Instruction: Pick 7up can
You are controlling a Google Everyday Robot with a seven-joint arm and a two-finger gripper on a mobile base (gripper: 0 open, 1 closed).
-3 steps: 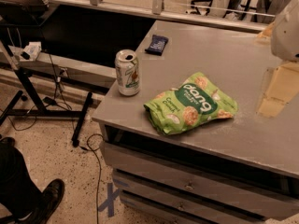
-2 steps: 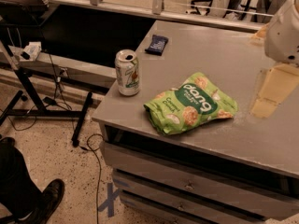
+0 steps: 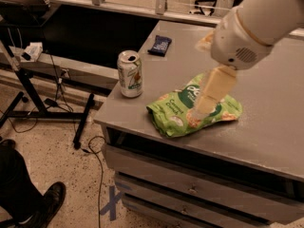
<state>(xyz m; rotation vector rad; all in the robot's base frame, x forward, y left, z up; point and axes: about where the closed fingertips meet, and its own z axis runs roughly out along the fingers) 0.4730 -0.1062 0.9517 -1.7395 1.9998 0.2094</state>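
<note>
The 7up can (image 3: pixel 130 73) stands upright near the left edge of the grey table (image 3: pixel 266 127). It is pale whitish-green with a silver top and an open pull-tab hole. My arm reaches in from the upper right. My gripper (image 3: pixel 209 96) hangs over the green snack bag (image 3: pixel 180 115), to the right of the can and apart from it. One pale finger (image 3: pixel 213 87) shows, pointing down at the bag.
A small dark blue wrapped bar (image 3: pixel 159 45) lies at the table's far left side. Drawers (image 3: pixel 190 189) sit under the table front. A black stand with cables (image 3: pixel 52 103) is on the floor at left. A person's shoe (image 3: pixel 45 205) is at the bottom left.
My arm and gripper have swung left from the table's right side to over the snack bag. The view has not shifted. The can, bag and bar have not moved.
</note>
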